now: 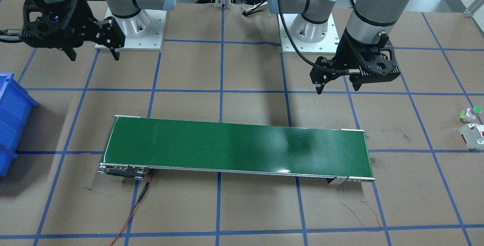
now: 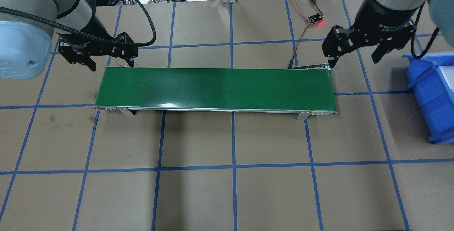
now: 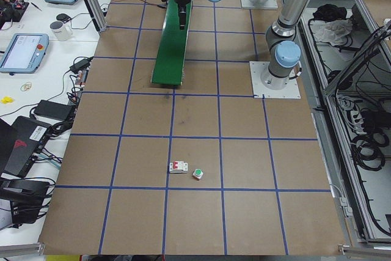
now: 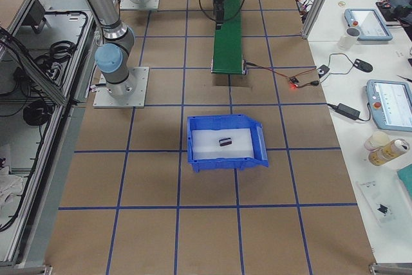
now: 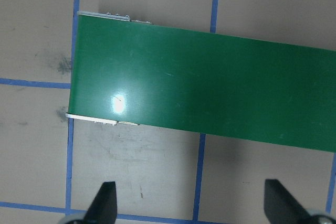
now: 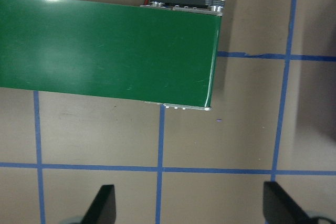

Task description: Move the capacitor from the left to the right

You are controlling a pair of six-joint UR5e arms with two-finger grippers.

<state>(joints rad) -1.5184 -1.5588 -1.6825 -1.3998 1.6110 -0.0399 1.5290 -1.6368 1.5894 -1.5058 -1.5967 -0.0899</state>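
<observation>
1. The right gripper (image 2: 353, 61) hangs released, its fingers (image 6: 102, 205) spread wide with nothing between them, above the right end of the green conveyor belt (image 2: 216, 87).
2. The left gripper (image 2: 111, 66) is likewise unclenched and empty, above the belt's left end.
3. The capacitor (image 4: 225, 142) lies in the blue bin (image 4: 222, 163), which stands near the worktop's right end, about midway between the robot-side edge and the operators' edge.
4. From the right gripper the capacitor lies further toward the right end, past the belt. The right arm is clearly the nearer one; the left has the whole belt between it and the bin.
5. The capacitor seems to lie on its side, long axis running roughly from robot-side edge to operators' edge, though it is too small to be sure.
6. Near the worktop's left end, a white boxy component (image 3: 178, 167) and a green-capped piece (image 3: 197, 173) sit just beside each other.
7. Judged from this layout, the capacitor's transfer looks finished, with no grasp left to make.
</observation>
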